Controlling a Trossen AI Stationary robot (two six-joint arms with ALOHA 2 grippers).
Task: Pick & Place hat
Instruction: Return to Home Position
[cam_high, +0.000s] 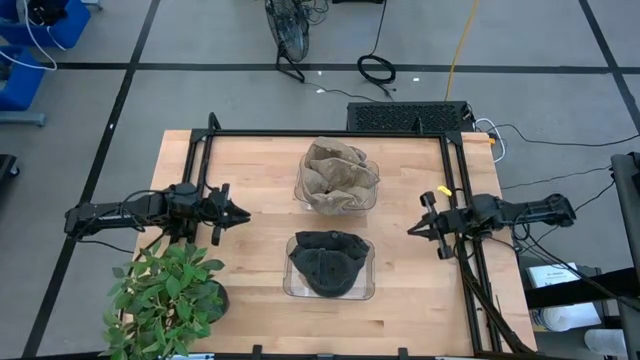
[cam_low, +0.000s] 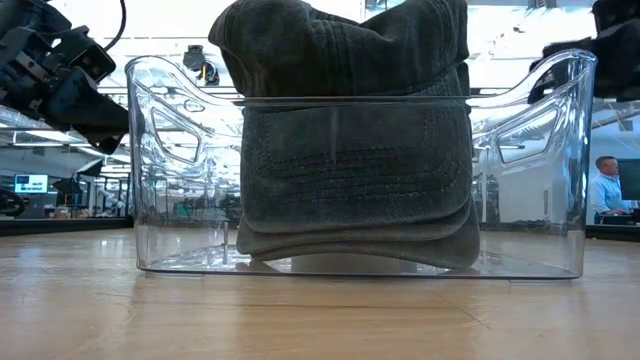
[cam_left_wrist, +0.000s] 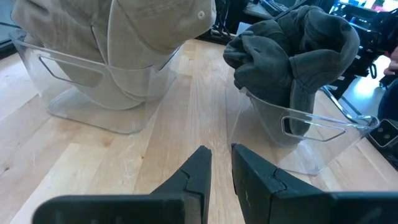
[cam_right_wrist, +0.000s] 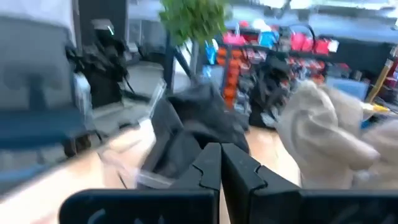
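Black fabric is filling the bottom transparent bin (cam_high: 292, 290): the black cap (cam_high: 328, 262) is sitting crumpled inside it. In the low view its crown is bulging above the bin's rim and its folded edge is resting on the bin's floor.

Just beyond this bin, toward the far edge of the wooden worktop (cam_high: 250, 320), the top transparent bin (cam_high: 302, 197) is standing apart from it by a narrow strip of bare wood. It is holding the brown cap (cam_high: 338, 172), which is heaped up and spilling over its walls.

Off the bottom bin's left side and well apart from it, the left gripper (cam_high: 243, 213) is hanging above the worktop and pointing inward toward the two bins. Its fingers (cam_left_wrist: 200, 163) are drawn almost together, with only a slim gap between them, and are gripping nothing.

Off the bottom bin's right side, also well apart, the right gripper (cam_high: 412, 230) is hovering near the dark frame rail and pointing back toward the bins. Its fingers (cam_right_wrist: 208, 163) are pressed nearly tip to tip and are carrying nothing.

Farther out past the bin's left side, at the worktop's near corner, a leafy green plant (cam_high: 160, 290) is standing in a dark pot.

Past the bin's right side in the low view, a person (cam_low: 603, 185) is showing far back in the room.
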